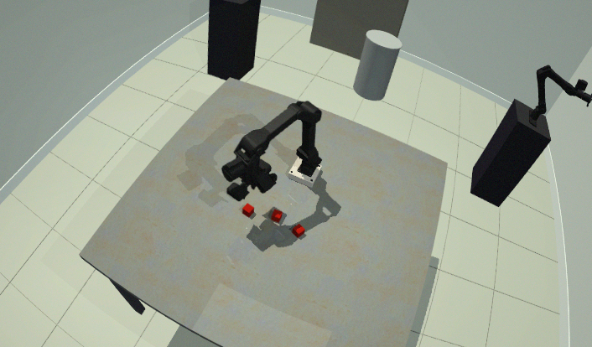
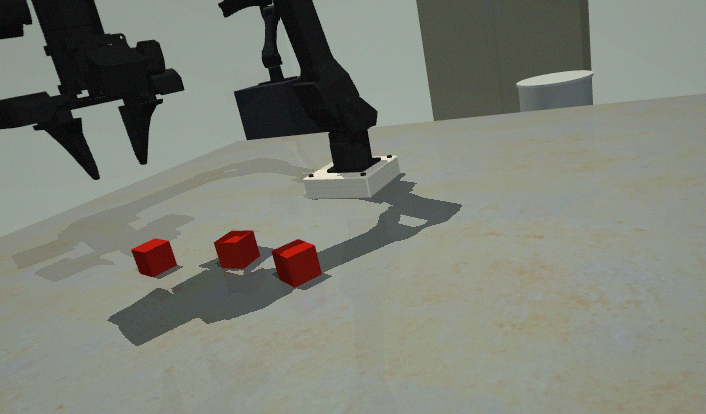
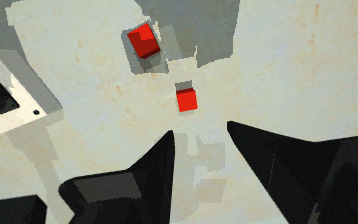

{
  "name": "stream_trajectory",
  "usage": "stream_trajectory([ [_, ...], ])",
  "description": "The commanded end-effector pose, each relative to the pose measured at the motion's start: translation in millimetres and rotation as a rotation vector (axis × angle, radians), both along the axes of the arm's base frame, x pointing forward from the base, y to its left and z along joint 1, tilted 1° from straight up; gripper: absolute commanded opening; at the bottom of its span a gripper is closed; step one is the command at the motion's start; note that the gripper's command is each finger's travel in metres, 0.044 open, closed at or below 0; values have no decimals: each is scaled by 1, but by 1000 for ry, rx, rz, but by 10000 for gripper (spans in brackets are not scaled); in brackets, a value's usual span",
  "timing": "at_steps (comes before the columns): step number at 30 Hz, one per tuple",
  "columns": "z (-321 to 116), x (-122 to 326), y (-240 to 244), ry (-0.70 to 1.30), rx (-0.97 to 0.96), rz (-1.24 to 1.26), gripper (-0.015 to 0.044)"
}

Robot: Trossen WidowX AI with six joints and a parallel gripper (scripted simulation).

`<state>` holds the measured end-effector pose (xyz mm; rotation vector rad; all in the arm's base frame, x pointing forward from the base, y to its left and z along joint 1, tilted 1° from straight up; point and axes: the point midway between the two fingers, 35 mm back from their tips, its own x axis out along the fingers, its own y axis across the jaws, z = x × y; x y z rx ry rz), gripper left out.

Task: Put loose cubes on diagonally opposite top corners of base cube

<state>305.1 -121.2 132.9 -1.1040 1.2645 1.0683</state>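
Observation:
Three red cubes lie in a row on the table: a left cube [image 1: 247, 209] [image 2: 153, 256] [image 3: 186, 100], a middle cube [image 1: 276, 214] [image 2: 236, 248] [image 3: 142, 41] and a right cube [image 1: 298, 230] [image 2: 296, 262]. I cannot tell which one is the fixed base. They stand apart and none is stacked. My gripper [image 1: 248, 189] [image 2: 118, 167] [image 3: 199, 129] hangs well above the table, over and a little behind the left cube, with its fingers pointing down. It is open and nothing is between the fingers.
The arm's white mounting plate [image 1: 304, 173] [image 2: 351, 180] [image 3: 17, 97] stands behind the cubes. Off the table are a grey cylinder [image 1: 376, 64], two dark pillars [image 1: 233, 36] [image 1: 509, 152] and a second small arm [image 1: 563, 85].

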Motion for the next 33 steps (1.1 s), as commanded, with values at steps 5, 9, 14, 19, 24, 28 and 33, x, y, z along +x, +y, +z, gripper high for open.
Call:
stream_trajectory([
  [5,-21,0,1,11,14,21,265],
  [9,-53,0,2,11,14,21,265],
  [14,-64,-1,2,12,14,21,265],
  [19,-77,-1,2,12,14,21,265],
  [24,-80,-1,2,12,14,21,265],
  [28,-86,0,2,12,14,21,265],
  [33,-95,0,2,12,14,21,265],
])
